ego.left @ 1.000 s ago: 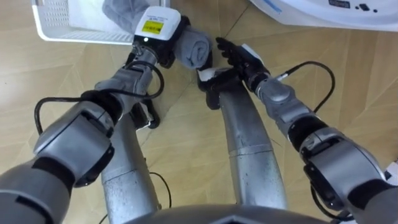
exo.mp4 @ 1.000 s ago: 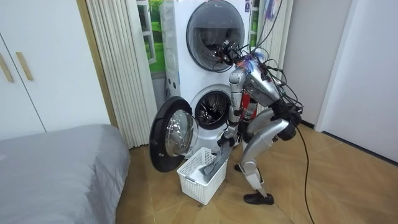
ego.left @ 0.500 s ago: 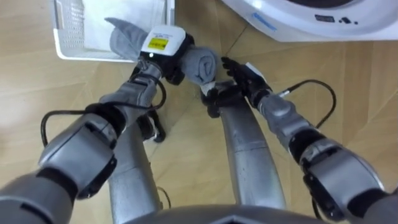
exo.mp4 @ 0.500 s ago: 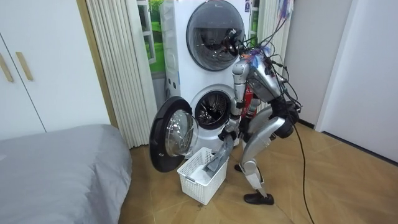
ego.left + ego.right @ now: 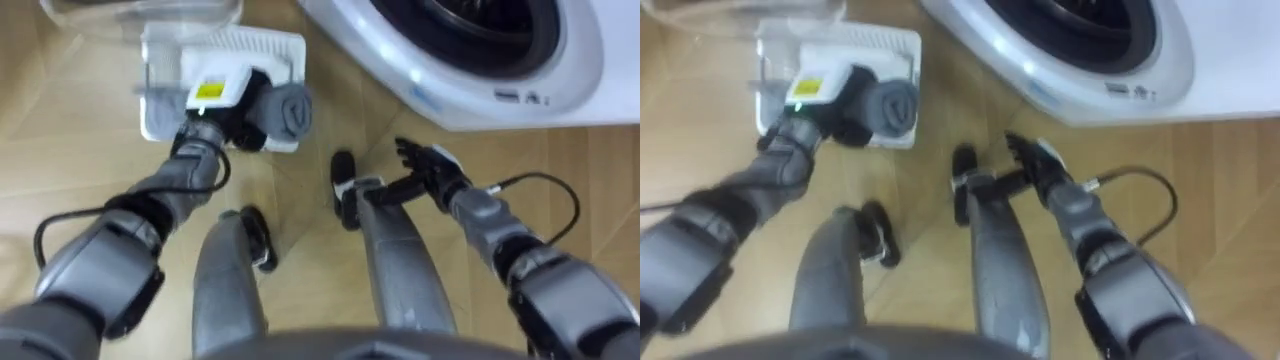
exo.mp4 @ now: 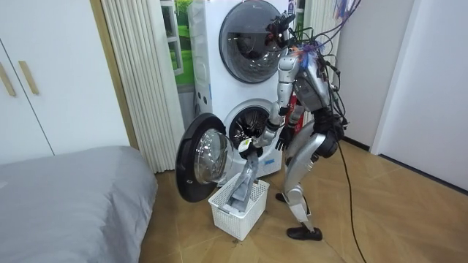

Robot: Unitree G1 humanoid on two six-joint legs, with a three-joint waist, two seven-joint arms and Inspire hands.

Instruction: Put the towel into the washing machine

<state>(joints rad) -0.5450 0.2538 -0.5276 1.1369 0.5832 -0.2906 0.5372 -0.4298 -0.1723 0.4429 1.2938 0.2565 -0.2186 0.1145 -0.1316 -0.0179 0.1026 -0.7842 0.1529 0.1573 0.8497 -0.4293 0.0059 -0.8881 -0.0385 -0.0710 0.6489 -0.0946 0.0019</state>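
L hand (image 5: 222, 112) curled tight, R hand (image 5: 432, 168) open, splayed

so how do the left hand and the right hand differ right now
The left hand is curled round the grey towel; the right hand is spread open and holds nothing. The left hand is above the white basket; the right hand is above the wooden floor by the washing machine. Both reach forward.

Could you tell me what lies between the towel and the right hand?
Bare wooden floor, in the left eye view, between the rolled grey towel and the right hand.
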